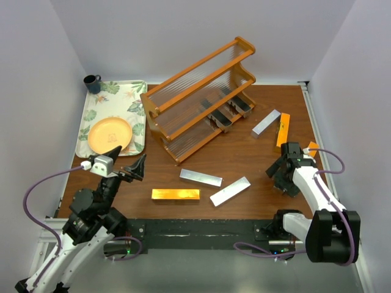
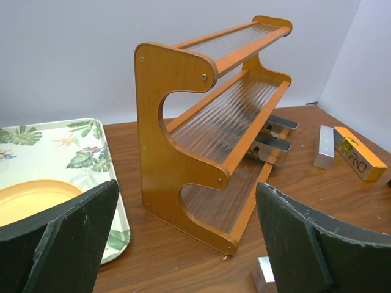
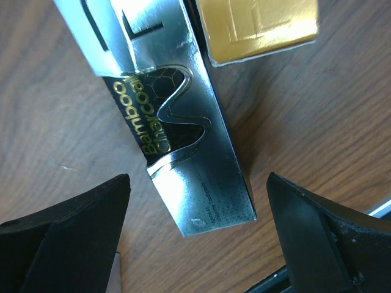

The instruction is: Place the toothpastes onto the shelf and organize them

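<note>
Shelf [image 1: 201, 97], well ahead of the left gripper [image 1: 126, 160], whose jaws stand spread and empty. Two dark cartons [image 1: 220, 119] lie on the lowest tier, and the upper tiers are bare. A gold carton [image 1: 176, 194] and two silver cartons [image 1: 200, 177] lie to the right of the left gripper. A silver-and-orange pair [image 1: 266, 122] lies ahead of the right gripper [image 3: 197, 183]. The right jaws are released, straddling a charcoal-labelled carton [image 3: 183, 122] without touching it. The task appears to be at an early stage, with about seven cartons left on the table.

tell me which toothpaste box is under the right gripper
The silver carton printed Bamboo Charcoal, framed by the open right gripper; the gold carton sits off to its side.
</note>
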`<state>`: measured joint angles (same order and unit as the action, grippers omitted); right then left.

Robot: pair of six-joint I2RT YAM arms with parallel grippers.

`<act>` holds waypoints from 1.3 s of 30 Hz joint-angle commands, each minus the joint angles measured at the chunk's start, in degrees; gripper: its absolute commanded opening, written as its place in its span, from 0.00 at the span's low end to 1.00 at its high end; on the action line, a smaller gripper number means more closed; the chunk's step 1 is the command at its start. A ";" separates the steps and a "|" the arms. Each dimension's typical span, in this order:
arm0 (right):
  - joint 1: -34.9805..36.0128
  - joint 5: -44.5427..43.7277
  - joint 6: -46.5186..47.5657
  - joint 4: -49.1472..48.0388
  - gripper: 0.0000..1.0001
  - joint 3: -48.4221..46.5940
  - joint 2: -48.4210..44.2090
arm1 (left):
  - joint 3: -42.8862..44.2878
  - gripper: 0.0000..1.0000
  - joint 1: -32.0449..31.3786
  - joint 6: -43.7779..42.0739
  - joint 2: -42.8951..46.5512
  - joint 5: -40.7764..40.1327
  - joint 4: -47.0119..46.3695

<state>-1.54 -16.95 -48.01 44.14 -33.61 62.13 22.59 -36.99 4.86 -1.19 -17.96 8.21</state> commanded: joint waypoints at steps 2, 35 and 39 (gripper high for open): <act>-0.22 3.94 0.28 -5.64 0.95 1.79 2.02 | -0.27 1.00 -1.24 -0.91 0.66 -1.12 -1.70; 4.61 -0.27 10.83 -9.34 0.54 -1.81 5.55 | -0.27 1.00 -1.24 -1.26 -1.80 -0.06 -1.88; 7.34 -3.25 10.66 -7.76 0.40 -2.60 4.76 | -0.27 1.00 -1.24 -1.26 -2.15 0.11 -1.97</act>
<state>3.44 -15.20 -37.82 35.55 -33.36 67.88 22.59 -37.95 4.84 -2.55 -18.26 8.21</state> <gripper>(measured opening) 0.514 0.996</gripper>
